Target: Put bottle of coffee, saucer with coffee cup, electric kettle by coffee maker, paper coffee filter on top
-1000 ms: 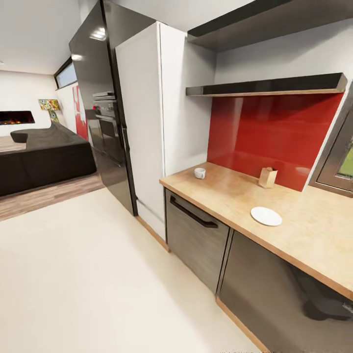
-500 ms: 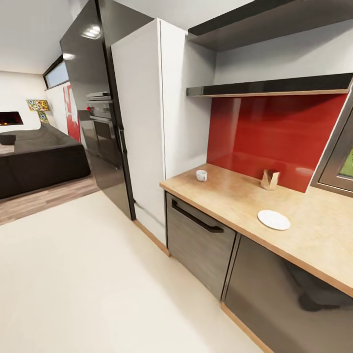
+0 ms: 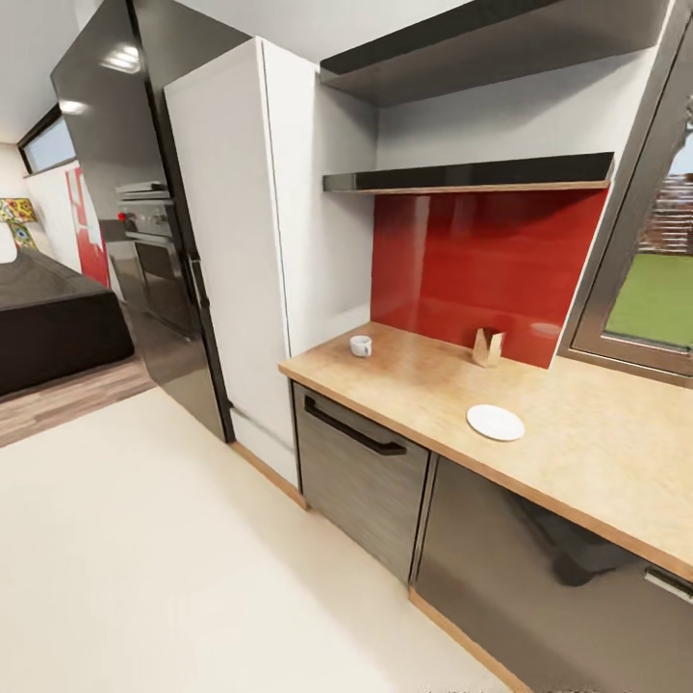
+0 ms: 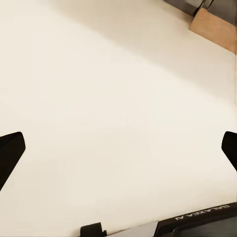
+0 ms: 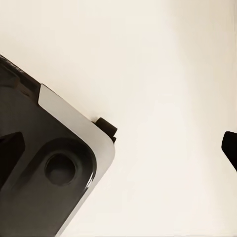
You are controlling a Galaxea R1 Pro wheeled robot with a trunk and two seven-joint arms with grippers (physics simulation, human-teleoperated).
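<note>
The light-wood countertop (image 3: 587,452) runs along the right of the head view over grey cabinet fronts. On it, a small white coffee cup (image 3: 361,346) stands near the left end, and a flat white saucer (image 3: 496,423) lies nearer the front edge. A pale folded paper coffee filter (image 3: 487,348) rests by the red backsplash. The coffee maker, bottle of coffee and electric kettle are out of view. My left gripper (image 4: 118,148) hangs open over bare cream floor. My right gripper (image 5: 118,148) is open too, empty, above the floor beside my base.
A tall white cabinet (image 3: 231,260) and a black oven column (image 3: 144,241) stand left of the counter. Two dark shelves (image 3: 472,178) hang above the backsplash, and a window (image 3: 645,289) sits at the right. A dishwasher front with a black handle (image 3: 354,438) is below. Open cream floor (image 3: 144,558) lies ahead.
The whole head picture has slid left as the camera turned right, bringing the window into view. Cup, filter and saucer keep their places on the counter.
</note>
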